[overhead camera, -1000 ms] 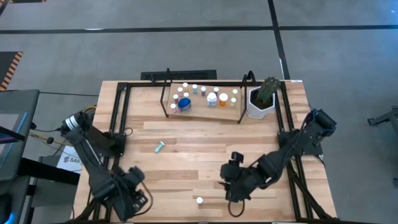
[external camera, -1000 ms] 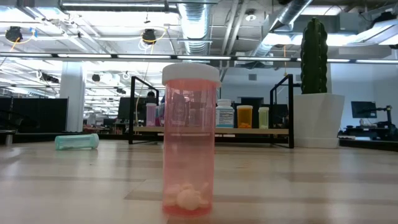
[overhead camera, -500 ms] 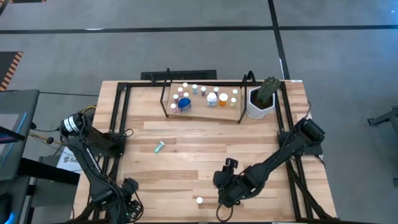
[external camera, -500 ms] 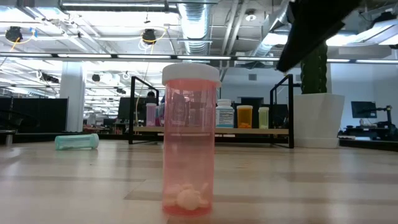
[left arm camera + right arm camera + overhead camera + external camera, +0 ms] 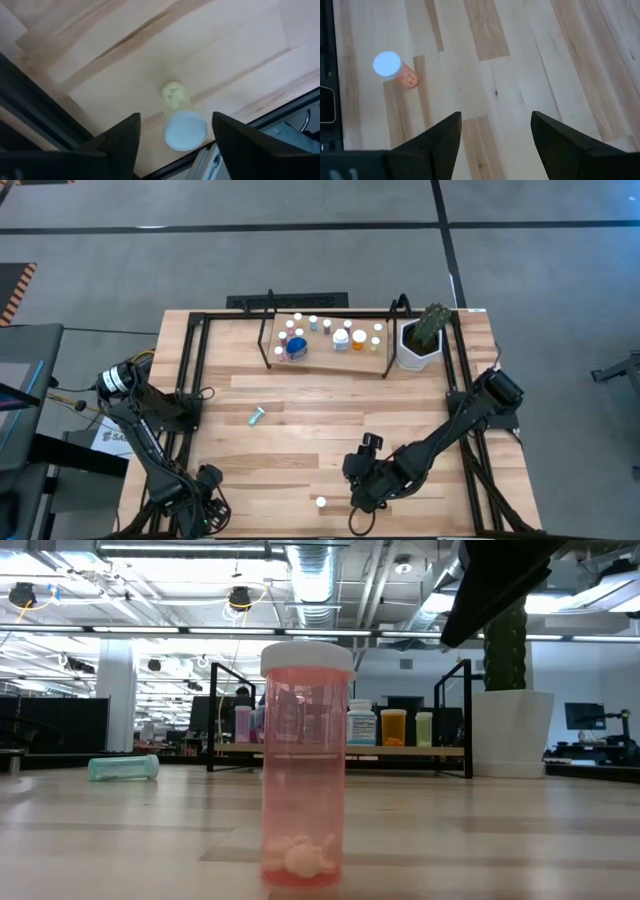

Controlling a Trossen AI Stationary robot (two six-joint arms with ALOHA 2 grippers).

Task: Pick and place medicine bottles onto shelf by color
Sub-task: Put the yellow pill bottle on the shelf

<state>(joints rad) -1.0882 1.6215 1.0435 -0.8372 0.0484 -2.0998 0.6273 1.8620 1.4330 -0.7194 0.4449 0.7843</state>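
A yellow-green medicine bottle (image 5: 176, 100) with a white cap stands upright by the table's near left edge. My left gripper (image 5: 205, 505) points down over it, open, one finger (image 5: 120, 145) on each side and apart from it. An orange bottle (image 5: 321, 502) with a white cap stands near the front edge, large in the low view (image 5: 305, 770). My right gripper (image 5: 358, 510) hangs open to its right, slanting down, with nothing between its fingers. A teal bottle (image 5: 256, 416) lies on its side at mid-left. The shelf (image 5: 330, 358) at the back bears several bottles.
A white pot with a cactus-like plant (image 5: 420, 340) stands to the right of the shelf. Black frame rails (image 5: 190, 370) run along both sides of the table. The wood between the shelf and the arms holds only the teal bottle.
My left gripper has sunk toward the table's near left corner, turning a little about its own axis, and now stands still. My right gripper has come down and toward the orange bottle, then stopped. No bottle has moved.
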